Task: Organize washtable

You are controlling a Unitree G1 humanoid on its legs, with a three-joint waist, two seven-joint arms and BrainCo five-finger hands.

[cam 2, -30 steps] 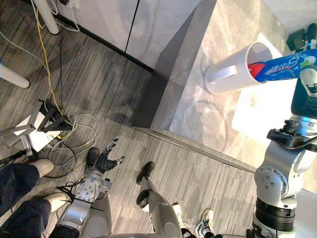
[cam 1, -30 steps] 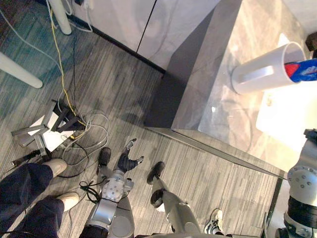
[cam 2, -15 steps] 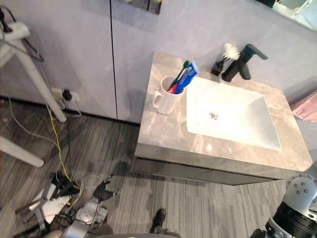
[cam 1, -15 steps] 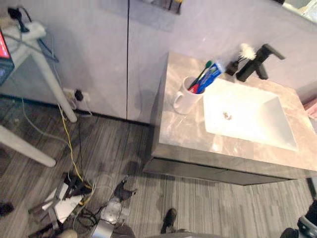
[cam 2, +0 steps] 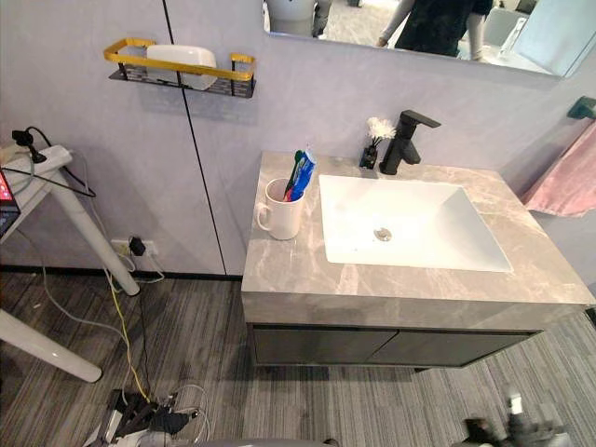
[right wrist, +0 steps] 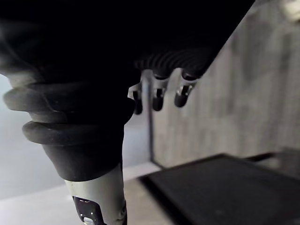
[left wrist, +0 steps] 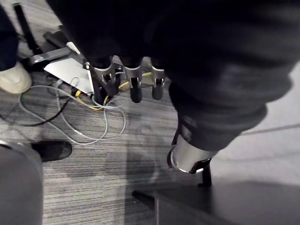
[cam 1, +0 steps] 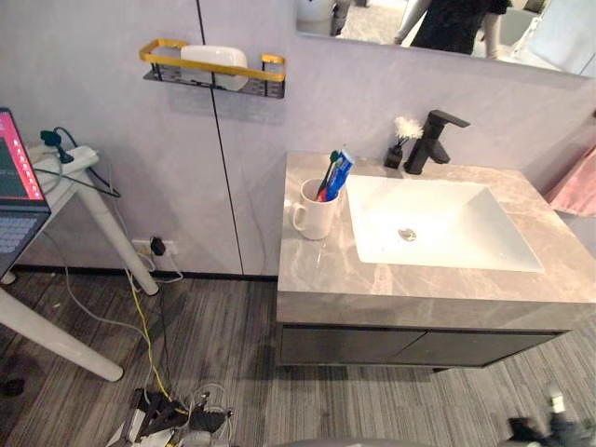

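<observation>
**Washtable check: hands down, worktop looks in order**

Read as a look-over, not a grasp. Note left hand (left wrist: 135,86) low over the floor (cam 1: 223,363), fingers straight and slack, holding nothing. Record the same for right hand (right wrist: 157,96): fingers loose, nothing held.

Locate task items on the worktop (cam 1: 321,275). Find white mug (cam 1: 312,216) upright near the left edge, just beside the basin (cam 1: 447,237), handle to the left. Find toothbrush (cam 1: 329,169) and toothpaste (cam 1: 340,175) standing in it, leaning right. Log a small dark holder (cam 1: 395,154) with a white tuft at the far edge, just left of the black tap (cam 1: 430,140).

To do well:
- Scan the whole slab before raising either hand; judge nothing left lying flat.
- If reaching, come in over the near edge and keep high above the mug, to avoid knocking the leaning tube.
- Treat the polished stone as probably slippery; lift the mug by its handle rather than slide it.

Room:
- Gold-railed wall shelf (cam 1: 209,73) with a white dish (cam 1: 212,56), far left.
- Mirror (cam 1: 447,23) above the tap.
- Pink towel (cam 1: 573,182) at the right.
- Laptop (cam 1: 14,186) on a white table (cam 1: 65,166) at the left.
- Cables (cam 1: 140,317) on the floor below it.
</observation>
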